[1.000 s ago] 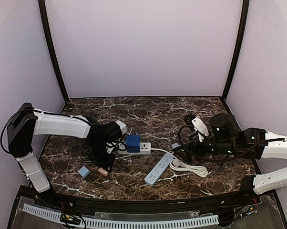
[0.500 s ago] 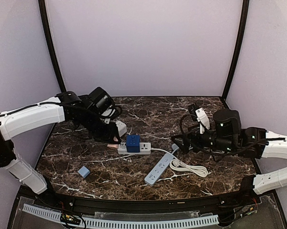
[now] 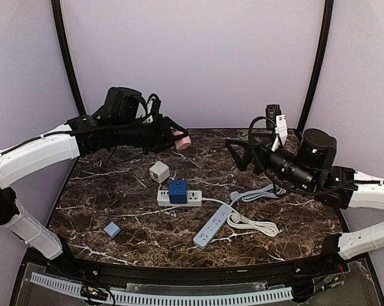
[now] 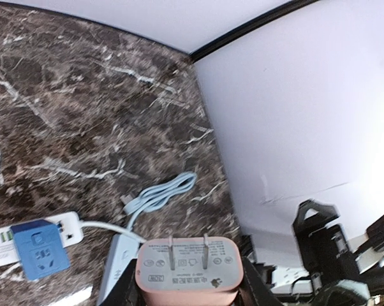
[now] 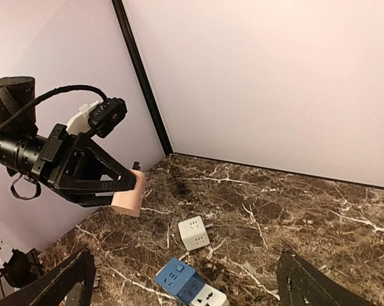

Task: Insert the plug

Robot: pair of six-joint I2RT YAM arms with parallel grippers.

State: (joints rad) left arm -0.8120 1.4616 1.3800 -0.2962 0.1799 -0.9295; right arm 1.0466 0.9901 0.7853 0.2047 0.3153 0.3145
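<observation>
My left gripper (image 3: 175, 138) is shut on a pink plug adapter (image 3: 182, 140) and holds it high above the back of the table. In the left wrist view the pink plug adapter (image 4: 189, 271) sits between the fingers with its two prongs pointing up. A white power strip (image 3: 192, 198) lies mid-table with a blue cube socket (image 3: 177, 190) plugged on it. The blue cube socket also shows in the right wrist view (image 5: 177, 278). My right gripper (image 3: 238, 155) is open and empty, raised above the table's right side and facing the left gripper.
A white cube socket (image 3: 159, 171) lies behind the strip. A second grey-white power strip (image 3: 212, 225) lies nearer the front with a coiled white cord (image 3: 252, 224). A light blue cable (image 3: 263, 191) lies to the right. A small blue block (image 3: 112, 229) sits front left.
My left arm has lifted the pink plug adapter from the front-left of the table up toward the back middle. My right arm has risen from the cables and turned leftward.
</observation>
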